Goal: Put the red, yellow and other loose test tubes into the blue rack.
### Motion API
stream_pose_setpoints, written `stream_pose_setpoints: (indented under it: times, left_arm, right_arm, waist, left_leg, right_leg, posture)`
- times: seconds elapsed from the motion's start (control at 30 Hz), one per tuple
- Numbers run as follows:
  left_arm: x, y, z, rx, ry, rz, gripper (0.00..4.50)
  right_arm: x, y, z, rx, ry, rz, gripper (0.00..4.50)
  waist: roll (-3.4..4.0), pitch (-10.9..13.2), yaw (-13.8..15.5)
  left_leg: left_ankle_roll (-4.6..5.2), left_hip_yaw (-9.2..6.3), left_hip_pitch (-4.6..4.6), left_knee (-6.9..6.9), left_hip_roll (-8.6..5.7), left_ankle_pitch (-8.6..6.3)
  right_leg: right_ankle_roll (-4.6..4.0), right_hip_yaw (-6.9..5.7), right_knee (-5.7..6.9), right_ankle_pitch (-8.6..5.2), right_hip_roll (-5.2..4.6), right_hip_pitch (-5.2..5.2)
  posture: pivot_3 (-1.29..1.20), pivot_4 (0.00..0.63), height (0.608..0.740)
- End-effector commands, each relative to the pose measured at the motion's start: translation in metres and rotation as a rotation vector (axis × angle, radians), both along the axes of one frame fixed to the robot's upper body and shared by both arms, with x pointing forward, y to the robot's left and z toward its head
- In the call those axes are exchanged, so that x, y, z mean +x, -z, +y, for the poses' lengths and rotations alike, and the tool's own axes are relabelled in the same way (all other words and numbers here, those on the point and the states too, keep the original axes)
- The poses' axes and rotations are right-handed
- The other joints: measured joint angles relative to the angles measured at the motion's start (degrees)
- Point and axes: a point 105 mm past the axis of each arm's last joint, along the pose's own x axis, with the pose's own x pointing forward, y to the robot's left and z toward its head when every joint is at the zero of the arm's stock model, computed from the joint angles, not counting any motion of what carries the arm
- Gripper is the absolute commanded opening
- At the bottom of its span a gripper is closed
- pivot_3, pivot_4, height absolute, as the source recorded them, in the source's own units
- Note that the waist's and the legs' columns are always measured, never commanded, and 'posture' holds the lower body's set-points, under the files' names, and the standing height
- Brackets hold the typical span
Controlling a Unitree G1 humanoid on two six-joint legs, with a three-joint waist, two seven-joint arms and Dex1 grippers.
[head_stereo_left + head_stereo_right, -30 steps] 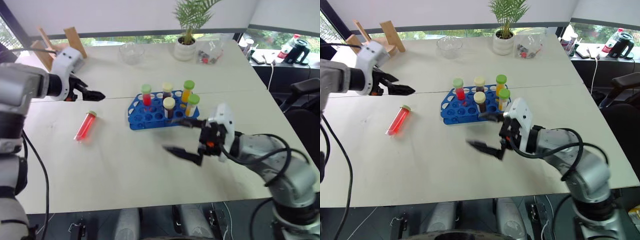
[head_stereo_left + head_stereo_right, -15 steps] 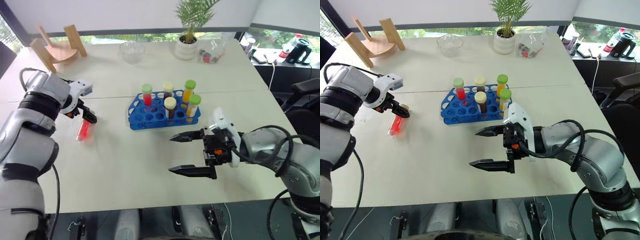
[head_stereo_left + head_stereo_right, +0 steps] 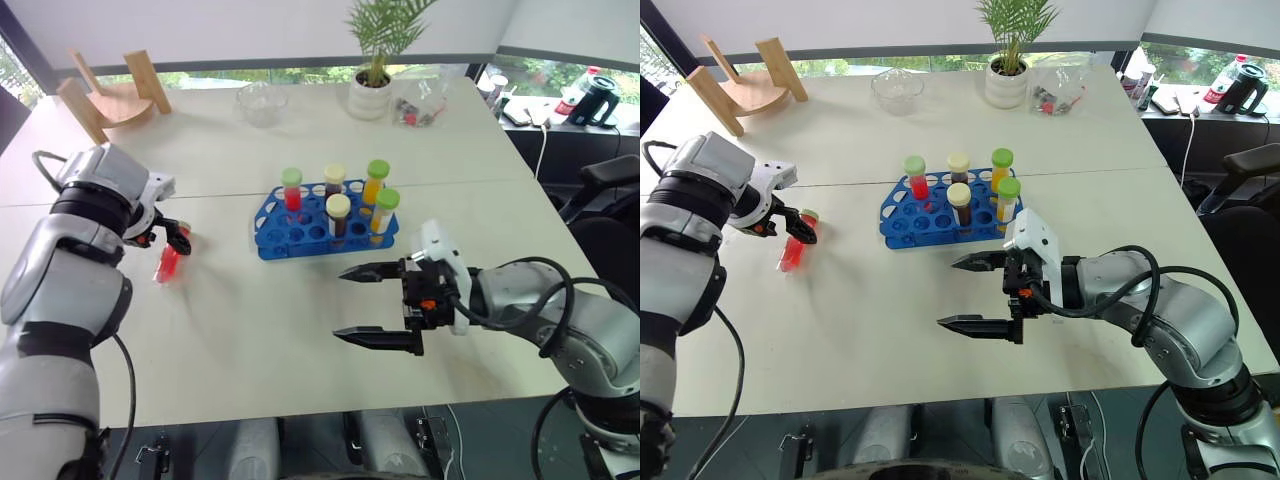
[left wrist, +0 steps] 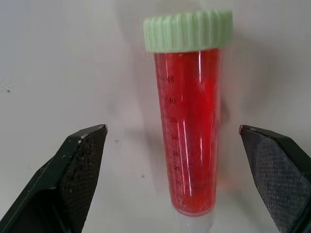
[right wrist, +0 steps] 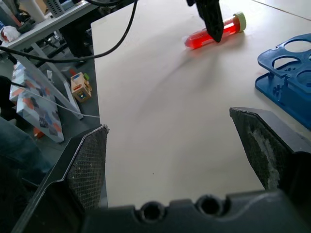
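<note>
Left arm has swung down from mid-air above the bench to the lone red tube; left end effector (image 4: 172, 179) now straddles it, jaws wide, nothing gripped yet. Right arm has barely shifted.

- Red test tube (image 4: 187, 126): lying flat on bench (image 3: 250, 330), green cap pointing away from wrist, well left of blue rack (image 3: 325, 228). Fingers (image 4: 80, 165) sit either side w/ clear gaps, no contact seen.
- Rack: five capped tubes upright toward its right half; several holes free on left/front.
- Right end effector (image 3: 372, 306): hovers just in front of rack, jaws spread wide, empty.

Risks from here (judgement):
- Tube is round and smooth, so uneven closing could make one pad touch first and roll or skid it out sideways.
- Grip looks set to land around the middle of the body. Tube may swing once lifted → awkward to upright for a rack hole.
- Pads coming down too low could scrape bench and jam before closing.
- Carry path to rack passes near right arm and the standing tubes; a tilted tube could knock one or nudge the rack.
</note>
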Motion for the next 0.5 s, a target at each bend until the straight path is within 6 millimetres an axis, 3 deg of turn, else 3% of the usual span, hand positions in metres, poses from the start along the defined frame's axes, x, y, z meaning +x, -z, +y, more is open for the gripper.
stream_pose_setpoints:
  times: [0.03,0.2,0.33,0.43,0.5]
  left_arm:
    - [-0.002,0.006,-0.004,-0.022,-0.025,0.009,3.22]
    - [0.0,0.01,-0.006,-0.001,-0.004,-0.009,0.82]
    - [0.01,0.0,-0.004,-0.001,0.038,-0.104,0.8]
    - [0.031,-0.041,-0.002,-0.027,0.256,-0.427,0.8]
    - [0.032,-0.07,-0.014,-0.122,0.423,-0.655,0.8]
  right_arm:
    - [0.001,-0.005,0.002,0.029,0.005,-0.033,4.5]
    - [0.002,-0.002,0.001,0.026,0.016,-0.032,4.5]
    - [0.004,0.001,-0.003,0.011,0.028,-0.042,4.5]
    - [0.001,0.0,-0.016,-0.001,0.053,-0.06,4.5]
    - [-0.006,0.0,-0.025,0.004,0.056,-0.038,4.5]
  waist:
    - [0.0,0.0,0.0]
    - [0.03,0.0,0.2]
    - [0.06,0.0,0.3]
    - [0.06,0.0,0.3]
    - [0.04,0.0,0.4]
  left_leg:
    - [0.0,0.0,0.0,0.01,0.0,0.0]
    - [-0.01,0.01,0.03,0.04,-0.01,0.01]
    - [-0.03,0.01,0.08,0.12,-0.02,0.02]
    - [-0.08,-0.01,0.13,0.14,-0.02,0.05]
    - [-0.22,-0.03,0.13,0.14,0.02,0.13]
  right_leg:
    - [0.0,0.0,0.01,0.0,0.0,0.0]
    - [0.0,0.01,0.08,0.0,-0.02,0.01]
    - [0.0,0.0,0.18,0.0,-0.04,0.06]
    - [0.0,0.0,0.31,0.0,-0.04,0.07]
    - [-0.01,-0.02,0.36,0.0,-0.04,0.06]
  posture:
    - [0.0,0.15,0.74]
    - [0.0,0.15,0.74]
    - [0.0,0.15,0.74]
    - [0.0,0.15,0.74]
    - [0.0,0.15,0.74]
